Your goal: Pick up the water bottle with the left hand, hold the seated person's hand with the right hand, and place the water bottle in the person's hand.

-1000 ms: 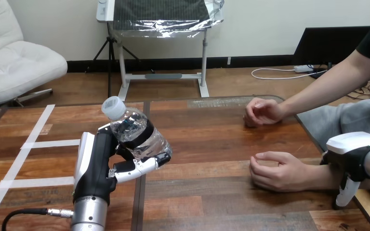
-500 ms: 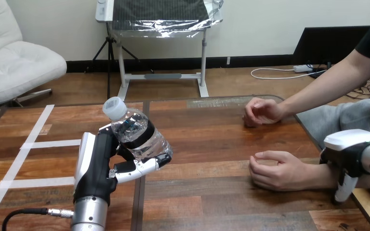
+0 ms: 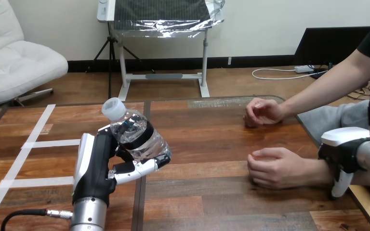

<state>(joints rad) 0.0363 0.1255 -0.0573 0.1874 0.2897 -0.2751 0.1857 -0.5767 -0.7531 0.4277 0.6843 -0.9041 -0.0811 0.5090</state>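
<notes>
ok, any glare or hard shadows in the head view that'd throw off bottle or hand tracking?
Head view: small bright highlights on the clear bottle held in the left hand, none washing it out; mild sheen on the table, with the grain showing through; only a soft shadow under the person's near hand.

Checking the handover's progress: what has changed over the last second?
The right hand has edged leftward along the person's forearm, toward the nearer hand. The left hand still grips the tilted water bottle, in the same place; the person's far hand stayed put.
</notes>
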